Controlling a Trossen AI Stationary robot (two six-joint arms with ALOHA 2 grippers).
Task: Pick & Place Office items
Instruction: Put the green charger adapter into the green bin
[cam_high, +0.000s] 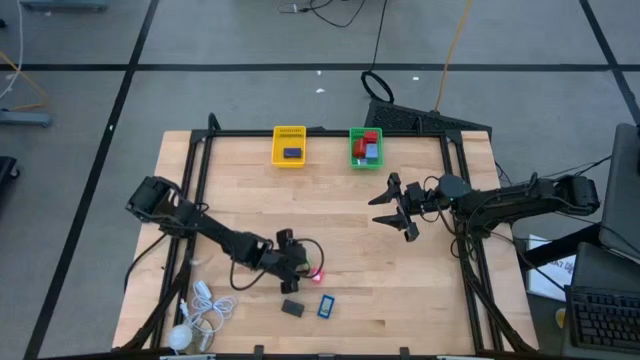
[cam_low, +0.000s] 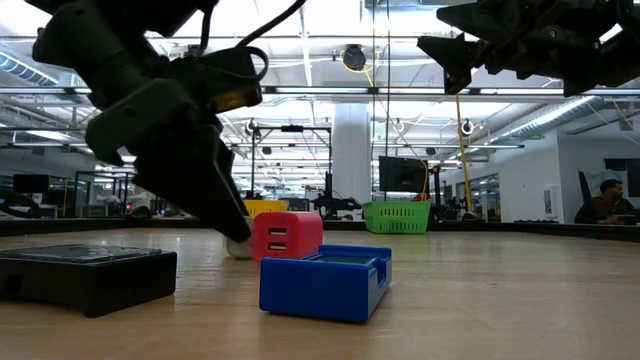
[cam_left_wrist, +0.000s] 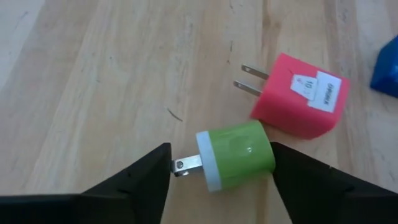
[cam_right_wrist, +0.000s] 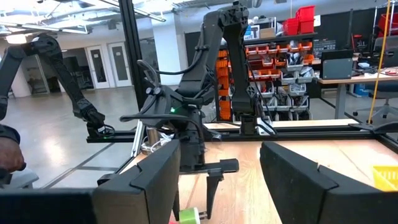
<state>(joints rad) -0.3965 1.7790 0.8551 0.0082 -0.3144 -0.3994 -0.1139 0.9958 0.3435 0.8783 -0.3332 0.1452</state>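
- Office items: a green plug (cam_left_wrist: 239, 154) lies on its side on the wooden table (cam_high: 330, 210), low and centre in the left wrist view, its metal prong pointing to frame left; a red plug (cam_left_wrist: 297, 96) lies just beside it, above and to the right.
- Left gripper (cam_high: 305, 268): low over the table in the lower centre of the high view, its fingers (cam_left_wrist: 134, 180) apart on either side of the green plug and not clamped on it.
- Blue piece (cam_high: 326, 305) and black piece (cam_high: 292, 308): side by side near the lower edge of the high view, below the left gripper.
- Right gripper (cam_high: 392, 207): raised at centre right of the high view, fingers apart, holding nothing.
- Yellow basket (cam_high: 289, 146) and green basket (cam_high: 366, 147): at the table's top edge, each holding small pieces.
- White coiled cable (cam_high: 203, 315): lower left corner of the table.
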